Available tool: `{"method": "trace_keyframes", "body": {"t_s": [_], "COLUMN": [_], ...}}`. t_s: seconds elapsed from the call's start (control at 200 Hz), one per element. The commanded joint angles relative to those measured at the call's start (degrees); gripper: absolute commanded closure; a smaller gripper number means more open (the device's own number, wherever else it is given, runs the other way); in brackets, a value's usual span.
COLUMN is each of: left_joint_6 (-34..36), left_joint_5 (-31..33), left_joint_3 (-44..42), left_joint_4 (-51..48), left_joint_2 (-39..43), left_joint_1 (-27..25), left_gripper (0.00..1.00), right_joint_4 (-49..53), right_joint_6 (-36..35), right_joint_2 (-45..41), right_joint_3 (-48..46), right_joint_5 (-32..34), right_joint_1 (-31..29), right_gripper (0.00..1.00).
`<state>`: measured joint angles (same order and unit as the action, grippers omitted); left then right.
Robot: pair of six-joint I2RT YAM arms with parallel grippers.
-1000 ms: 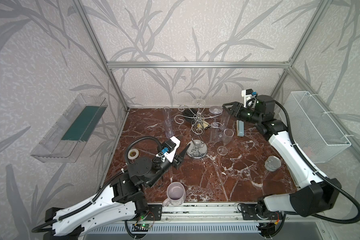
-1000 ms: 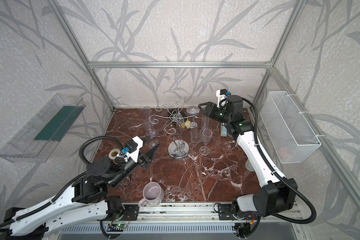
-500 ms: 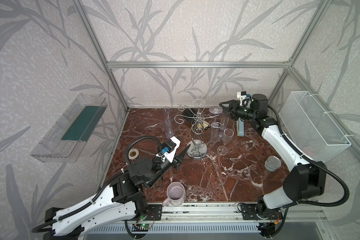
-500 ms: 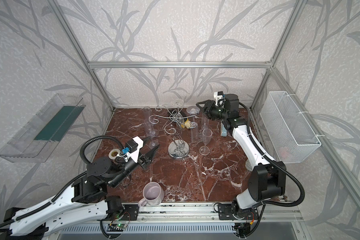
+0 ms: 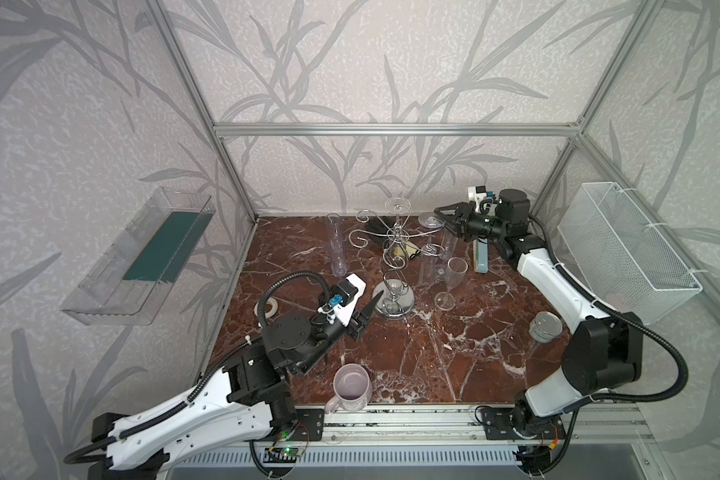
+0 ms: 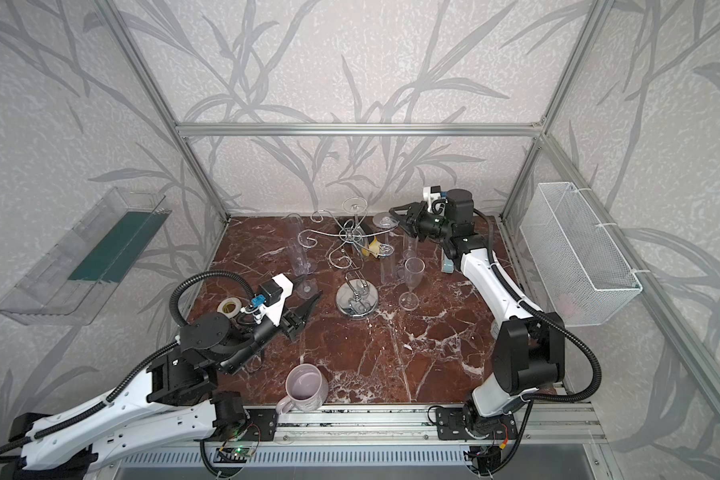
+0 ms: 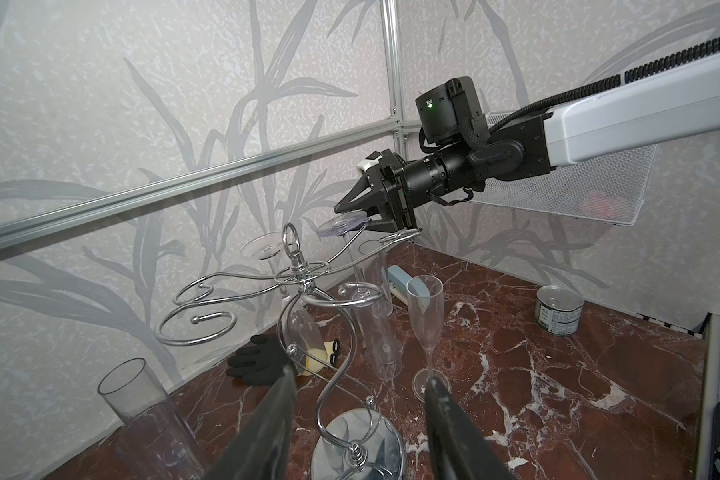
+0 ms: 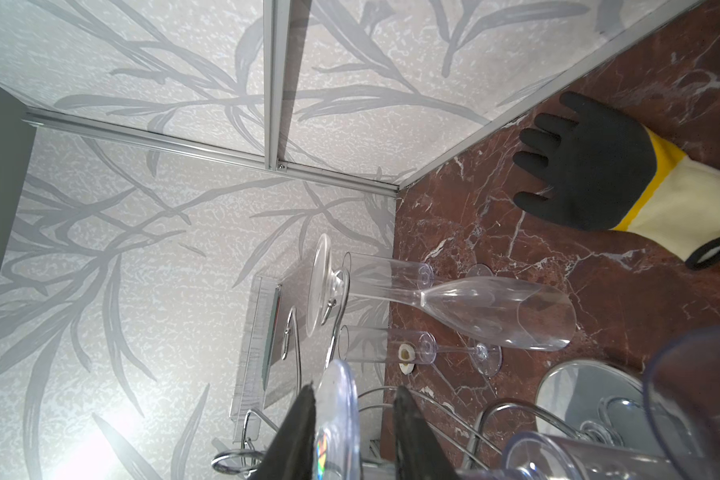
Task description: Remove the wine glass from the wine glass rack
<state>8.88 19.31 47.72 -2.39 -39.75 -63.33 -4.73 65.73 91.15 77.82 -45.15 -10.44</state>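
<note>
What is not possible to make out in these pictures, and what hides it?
- Right wrist view: whether the right gripper already presses the foot of the wine glass between its fingers; the clear material and the steep angle hide the contact.
- Both top views: what the pink thing in the wire basket is; the mesh blurs it.
- Left wrist view: the print on the tin can; it is too small to read.

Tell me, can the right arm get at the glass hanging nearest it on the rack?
Likely yes. The right gripper straddles the foot of that glass, one finger on each side, a gap left. Nothing blocks it, though a wire of the rack sits under the foot.
</note>
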Motion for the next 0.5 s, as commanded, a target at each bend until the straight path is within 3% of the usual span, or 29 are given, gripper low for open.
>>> {"method": "trace_keyframes", "body": {"t_s": [0.0, 0.495], "left_joint_6": [-0.42, -0.84], "left_joint_5": [-0.65, -0.16], "left_joint_3": [0.83, 0.83], "left_joint_4": [-0.26, -0.77], "left_joint_2": [0.14, 0.69], "left_joint_1": [0.09, 0.05], "left_gripper": [0.48, 0.48], "right_joint_4": [-3.3, -7.38], "right_joint_6": [1.14, 4.44], "right_joint_2": [0.41, 0.68], "right_joint_3": [-0.37, -2.74], "right_joint_5": [-1.52, -1.83], "right_joint_1": [-0.2, -0.29], "right_gripper": [0.72, 0.81]}}
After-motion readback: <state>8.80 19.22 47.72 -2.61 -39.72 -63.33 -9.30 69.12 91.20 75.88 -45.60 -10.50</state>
